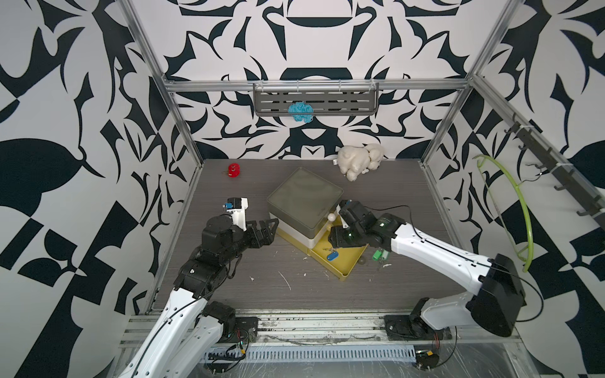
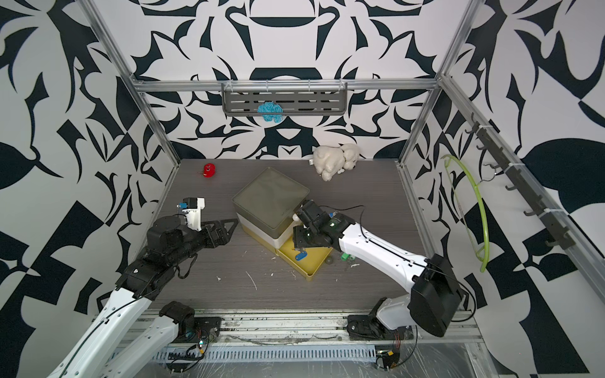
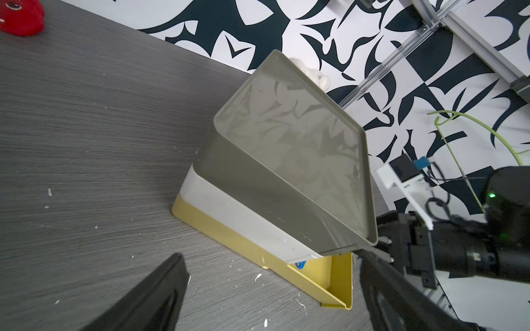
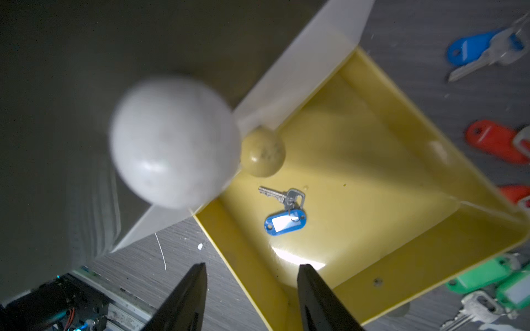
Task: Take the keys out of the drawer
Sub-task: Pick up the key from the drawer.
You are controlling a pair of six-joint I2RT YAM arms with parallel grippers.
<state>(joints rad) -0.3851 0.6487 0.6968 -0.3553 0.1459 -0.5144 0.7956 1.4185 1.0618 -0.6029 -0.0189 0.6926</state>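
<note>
The yellow bottom drawer of the small chest stands pulled open. One of the keys, with a blue tag, lies flat on the drawer floor. More keys lie on the table beside the drawer: green-tagged, red-tagged and blue-tagged. My right gripper hangs open above the drawer's near corner, empty, above the blue-tagged key without touching it. My left gripper is open beside the chest's left wall, holding nothing.
A white knob and a yellow knob stick out close to the right gripper. A red toy sits at the back left and a white plush at the back wall. A green hanger hangs on the right wall.
</note>
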